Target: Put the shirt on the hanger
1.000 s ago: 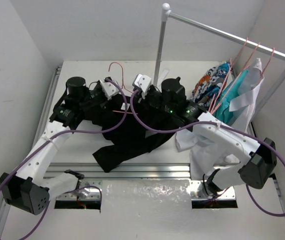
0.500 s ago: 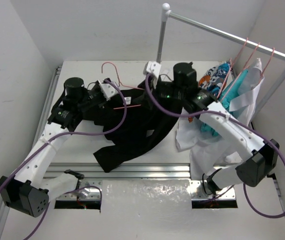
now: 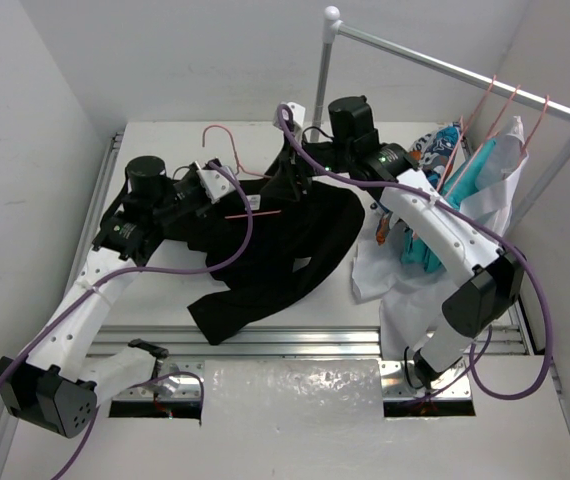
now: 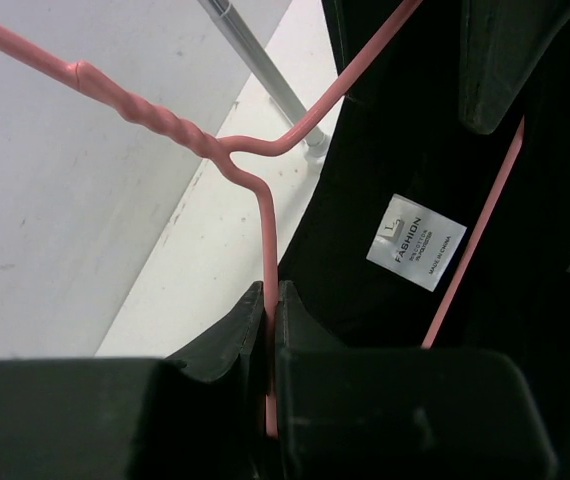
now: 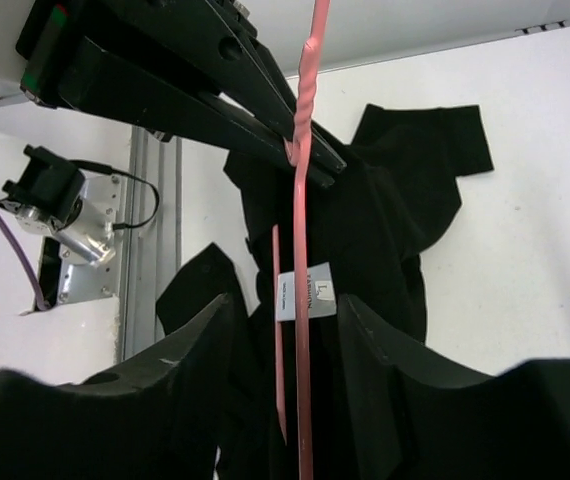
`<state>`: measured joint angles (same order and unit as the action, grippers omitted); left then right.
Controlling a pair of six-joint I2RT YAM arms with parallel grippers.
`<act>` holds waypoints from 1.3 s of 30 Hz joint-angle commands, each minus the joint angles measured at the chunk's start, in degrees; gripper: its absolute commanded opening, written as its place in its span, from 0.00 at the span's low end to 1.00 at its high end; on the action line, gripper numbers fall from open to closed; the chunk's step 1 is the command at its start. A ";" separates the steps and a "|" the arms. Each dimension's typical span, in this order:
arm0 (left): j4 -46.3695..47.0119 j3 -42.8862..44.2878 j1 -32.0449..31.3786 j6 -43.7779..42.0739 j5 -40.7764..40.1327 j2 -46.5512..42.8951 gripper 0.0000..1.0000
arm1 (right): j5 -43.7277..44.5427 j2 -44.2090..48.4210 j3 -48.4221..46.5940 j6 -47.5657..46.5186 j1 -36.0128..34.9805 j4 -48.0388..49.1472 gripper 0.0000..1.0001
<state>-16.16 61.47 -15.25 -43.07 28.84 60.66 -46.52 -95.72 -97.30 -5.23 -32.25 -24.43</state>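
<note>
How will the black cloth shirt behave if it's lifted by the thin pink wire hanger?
Probably floppy: the black cloth shirt lies crumpled in folds, sleeves sprawled. It would likely sag and drape from the thin pink wire hanger, which the left gripper pinches. It may slide off, since the wire looks smooth.

white table [image 3: 165, 138], black shirt [image 3: 275, 265] spread across its middle, rack post [image 3: 318, 100] behind

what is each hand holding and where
Left hand clamps the pink hanger on its wire just below the twisted neck. Right hand is open around the hanger's wire, gripping nothing.
</note>
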 commanded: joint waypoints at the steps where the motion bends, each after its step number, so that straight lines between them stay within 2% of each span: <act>1: 2.98 2.86 0.57 0.35 1.04 -0.81 0.00 | -1.03 0.45 -0.70 -0.21 -0.09 0.43 0.45; 4: 2.98 2.86 0.57 0.53 1.22 -0.90 0.00 | -0.41 -0.34 -0.09 -1.18 -0.09 -0.80 0.37; 7: 3.07 3.04 0.48 1.06 1.13 -0.90 0.00 | -1.03 -0.78 1.49 -1.36 -0.44 -0.71 0.14; 8: 3.24 3.30 0.48 1.49 1.22 -0.90 0.00 | -0.68 -0.69 2.45 -1.53 -0.79 -0.28 0.00; 11: 3.33 3.39 0.48 2.11 1.31 -0.64 0.00 | 0.81 0.44 4.47 -0.83 -1.76 1.74 0.00; 13: 4.12 2.87 0.48 2.81 1.13 -0.46 0.00 | 3.27 3.25 8.34 0.66 -3.77 6.46 0.00; 17: 5.35 1.37 0.48 5.10 0.86 -0.46 0.00 | 16.25 8.44 15.63 3.72 -8.79 13.51 0.00; 18: 5.44 1.02 0.57 5.27 0.95 -0.55 0.00 | 16.98 9.49 18.08 5.05 -9.14 14.83 0.00; 20: 7.02 -0.56 0.57 6.32 0.78 -1.25 0.07 | 18.56 12.48 20.99 9.87 -9.41 19.57 0.00; 23: 10.44 -1.88 0.48 12.37 -1.76 -1.43 0.39 | 24.09 17.58 28.55 18.30 -9.41 27.04 0.00; 24: 10.71 -1.97 0.57 13.18 -2.20 -1.43 0.54 | 25.59 18.72 31.61 19.20 -9.50 28.37 0.00; 28: 11.68 -1.88 0.57 15.99 -1.33 -1.60 0.66 | 34.28 22.77 36.91 20.44 -9.59 32.85 0.00; 29: 11.68 -1.71 0.57 17.04 -0.72 -1.60 0.79 | 35.35 23.82 38.22 20.35 -9.59 33.38 0.00; 31: 11.25 -0.92 0.57 18.28 -0.02 -1.60 0.85 | 40.16 24.62 38.76 20.44 -9.67 33.13 0.00; 32: 10.98 -0.57 0.57 19.42 0.42 -1.60 0.97 | 42.46 25.14 38.67 21.40 -9.67 32.52 0.00; 35: 9.31 1.10 0.57 21.27 1.39 -1.69 0.99 | 52.89 26.72 39.11 25.08 -9.76 29.62 0.00; 39: 8.60 1.81 0.65 21.89 1.66 -2.48 1.00 | 61.36 28.92 42.71 26.85 -10.90 31.89 0.00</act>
<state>-9.15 60.36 -14.92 -23.66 29.28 60.40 3.66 -70.00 -56.03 18.28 -42.19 2.90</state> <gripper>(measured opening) 0.995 0.011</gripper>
